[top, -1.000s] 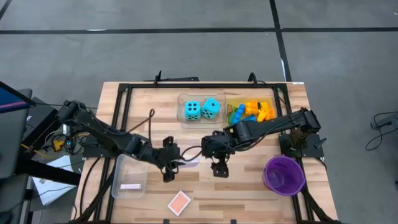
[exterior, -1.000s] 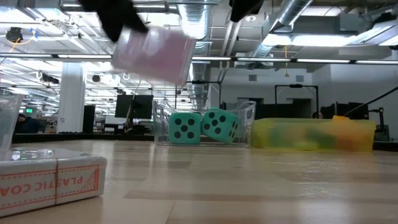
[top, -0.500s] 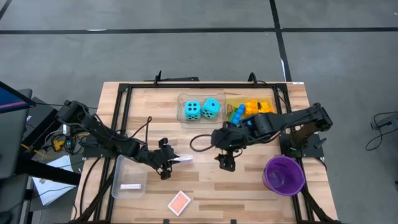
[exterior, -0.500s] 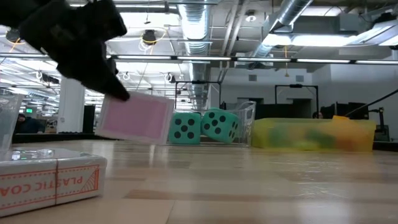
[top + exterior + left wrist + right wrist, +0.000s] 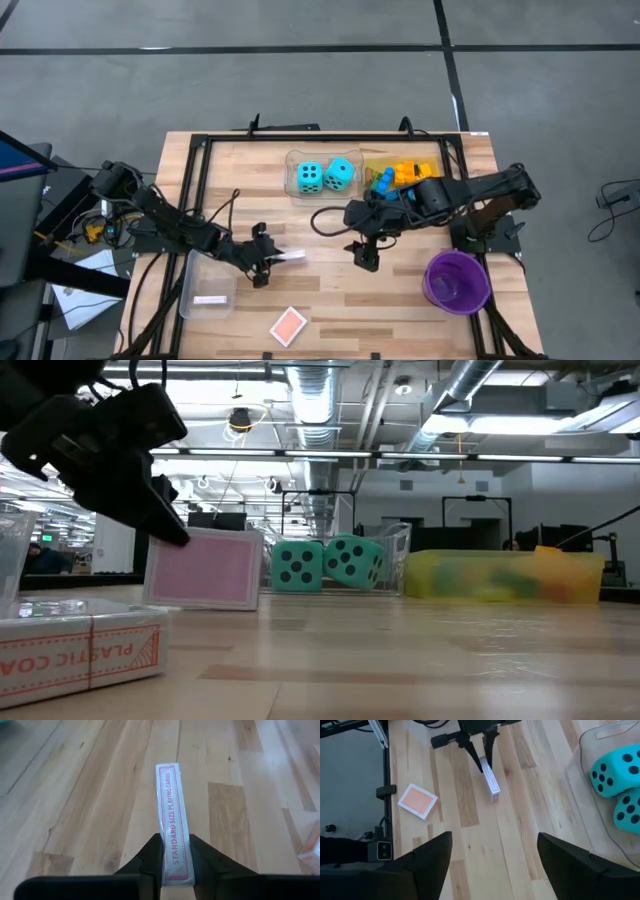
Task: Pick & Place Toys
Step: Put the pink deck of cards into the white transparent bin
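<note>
One pink card pack [image 5: 173, 820] is being pinched on edge against the table [image 5: 330, 300] by the left gripper [image 5: 264, 259]; the right gripper [image 5: 367, 255] is being held spread nearby. Two turquoise dice [image 5: 325, 176] and, seemingly, two more packs [image 5: 288, 325] are being counted

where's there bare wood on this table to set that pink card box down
Bare wood lies between the left gripper, shut on the pink card box, and the purple bowl, below the open right gripper. Crowded: the back edge, with the dice tray and brick tray, and the front left, with the clear tray and orange card box.
</note>
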Controlling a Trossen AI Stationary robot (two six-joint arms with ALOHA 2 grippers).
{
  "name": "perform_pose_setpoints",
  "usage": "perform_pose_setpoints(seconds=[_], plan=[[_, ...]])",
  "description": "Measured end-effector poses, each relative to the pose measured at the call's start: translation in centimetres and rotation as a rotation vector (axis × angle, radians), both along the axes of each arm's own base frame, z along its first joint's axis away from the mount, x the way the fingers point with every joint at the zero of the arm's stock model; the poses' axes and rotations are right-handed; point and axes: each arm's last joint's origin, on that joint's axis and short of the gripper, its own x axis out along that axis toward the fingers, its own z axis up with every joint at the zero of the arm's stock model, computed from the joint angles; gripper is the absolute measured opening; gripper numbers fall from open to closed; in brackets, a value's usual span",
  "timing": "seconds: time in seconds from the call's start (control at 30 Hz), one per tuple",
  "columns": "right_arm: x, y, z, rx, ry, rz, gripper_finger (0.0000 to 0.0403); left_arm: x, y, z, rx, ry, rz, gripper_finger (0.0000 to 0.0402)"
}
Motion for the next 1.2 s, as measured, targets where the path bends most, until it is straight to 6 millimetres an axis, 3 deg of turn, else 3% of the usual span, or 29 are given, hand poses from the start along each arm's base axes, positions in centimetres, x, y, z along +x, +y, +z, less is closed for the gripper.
perform_pose_setpoints(seconds=[0.3, 0.7, 1.0, 1.1, 1.2], plan=[[0.2, 0.3, -0.1, 0.004, -0.01, 0.006, 0.0284, -0.4, -0.1, -0.5, -0.04, 0.061, -0.053, 0.0127], [0.1, 0.6, 0.0, 0.013, -0.014, 0.007, 0.0284, -0.6, 0.0, -0.7, -0.071, 0.084, -0.033, 0.0164], [-0.1, 1.1, -0.1, 0.015, -0.012, 0.021, 0.0284, -1.3, 0.1, -1.2, -0.082, 0.197, -0.077, 0.0199], [-0.1, 1.1, -0.1, 0.015, -0.009, 0.022, 0.0284, -1.9, 0.3, -0.8, -0.091, 0.226, -0.085, 0.0208], [-0.2, 1.3, -0.1, 0.013, -0.004, 0.03, 0.0284, -2.3, 0.5, 1.0, -0.114, 0.21, -0.079, 0.0218]])
